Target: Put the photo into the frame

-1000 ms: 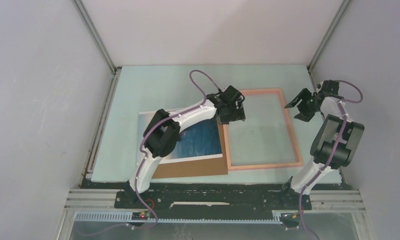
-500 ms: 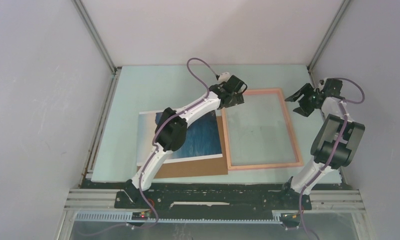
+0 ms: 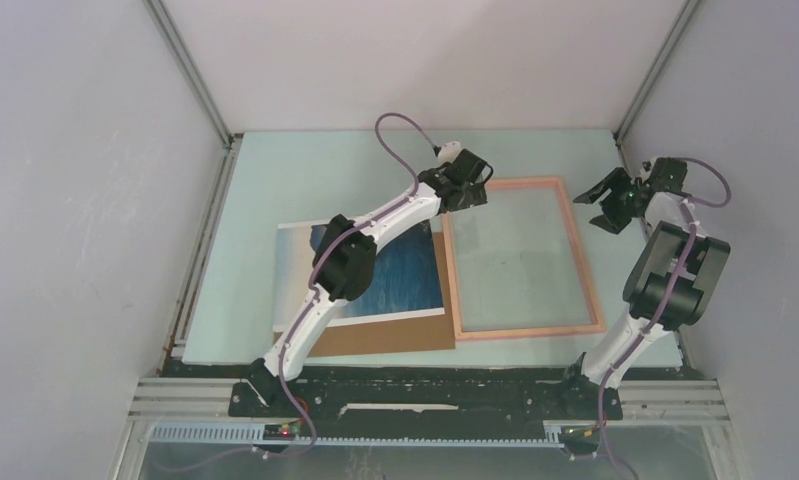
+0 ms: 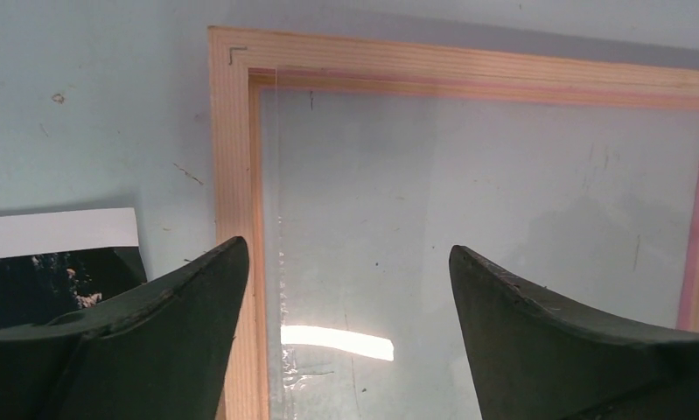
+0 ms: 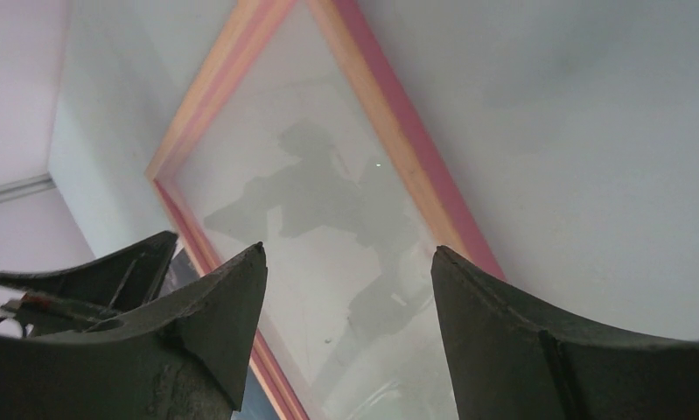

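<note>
The photo (image 3: 403,277), a blue sea print with a white border, lies flat left of the frame, partly under my left arm; its corner (image 4: 61,262) shows in the left wrist view. The salmon-pink frame (image 3: 579,255) lies flat at mid-table with a see-through middle. My left gripper (image 3: 469,190) hovers open over the frame's far left corner (image 4: 232,131), nothing between its fingers (image 4: 347,255). My right gripper (image 3: 603,203) hangs open by the frame's far right corner, empty (image 5: 347,255), looking across the frame's rail (image 5: 411,162).
A brown cardboard sheet (image 3: 390,338) lies under the photo's near edge, by the table's front. Grey walls close in left, right and behind. The mint table surface (image 3: 305,180) runs along the far side and far left.
My left gripper has moved from the photo's right edge toward the frame's far left corner and opened slightly wider. The right gripper shifted slightly toward the back. Photo and frame lie as before.
</note>
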`<action>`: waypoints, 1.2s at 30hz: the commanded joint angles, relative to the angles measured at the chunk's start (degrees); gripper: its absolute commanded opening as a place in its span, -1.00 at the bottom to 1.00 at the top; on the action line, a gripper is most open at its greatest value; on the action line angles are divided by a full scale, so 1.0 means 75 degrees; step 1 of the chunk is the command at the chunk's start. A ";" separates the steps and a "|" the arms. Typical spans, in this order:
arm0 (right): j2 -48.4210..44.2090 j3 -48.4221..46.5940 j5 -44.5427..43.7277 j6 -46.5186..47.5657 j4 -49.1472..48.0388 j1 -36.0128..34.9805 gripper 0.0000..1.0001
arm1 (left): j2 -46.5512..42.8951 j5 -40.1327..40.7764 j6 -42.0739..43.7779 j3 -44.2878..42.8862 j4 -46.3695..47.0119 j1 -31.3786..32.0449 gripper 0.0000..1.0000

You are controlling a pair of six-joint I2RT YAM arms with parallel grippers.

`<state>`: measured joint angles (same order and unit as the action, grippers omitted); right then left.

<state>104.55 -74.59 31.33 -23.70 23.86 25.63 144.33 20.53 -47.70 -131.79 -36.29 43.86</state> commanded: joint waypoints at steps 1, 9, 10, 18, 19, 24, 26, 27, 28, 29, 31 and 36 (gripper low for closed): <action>0.0300 -0.0245 -0.0591 0.0420 0.0459 0.0274 0.55 | -0.0211 0.0135 0.1087 -0.0291 0.0051 0.0076 0.85; 0.0954 -0.0239 -0.0749 0.0604 0.0632 0.0247 0.54 | -0.1396 -0.0927 0.1812 0.1580 0.0364 -0.0023 0.89; 0.1019 -0.0239 -0.0671 0.0548 0.0655 0.0240 0.54 | -0.1442 -0.1249 0.1747 0.1762 0.0476 -0.0101 0.89; 0.0849 0.0019 0.0170 0.0299 0.0457 0.0092 0.52 | -0.0977 -0.2314 0.1368 0.1668 0.0846 -0.0285 0.76; 0.0773 0.0040 0.0235 0.0261 0.0455 0.0089 0.52 | -0.0946 -0.2332 0.1340 0.1665 0.0887 -0.0296 0.72; 0.0468 0.0141 0.0172 0.0308 0.0659 -0.0033 0.53 | -0.0760 -0.2600 0.1200 0.1663 0.1009 -0.0362 0.64; 0.0387 0.0181 0.0156 0.0307 0.0686 -0.0053 0.51 | -0.0752 -0.2676 0.1193 0.1647 0.1051 -0.0360 0.64; 0.0309 0.0217 0.0183 0.0283 0.0676 -0.0054 0.52 | -0.0761 -0.2679 0.1198 0.1652 0.1059 -0.0360 0.63; 0.0239 0.0231 0.0232 0.0272 0.0673 -0.0060 0.51 | -0.0772 -0.2679 0.1215 0.1657 0.1071 -0.0361 0.63; 0.0169 0.0251 0.0315 0.0255 0.0683 -0.0065 0.52 | -0.0772 -0.2679 0.1226 0.1657 0.1075 -0.0364 0.63; 0.0039 0.0278 0.0552 0.0207 0.0677 -0.0065 0.52 | -0.0764 -0.2679 0.1250 0.1668 0.1079 -0.0383 0.61; -0.0203 0.0405 0.1127 0.0033 0.0550 -0.0093 0.50 | -0.0729 -0.2923 0.1200 0.1714 0.1134 -0.0442 0.59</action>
<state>106.85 -72.10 34.65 -21.76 28.08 25.63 138.34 2.09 -37.54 -117.86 -30.94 40.64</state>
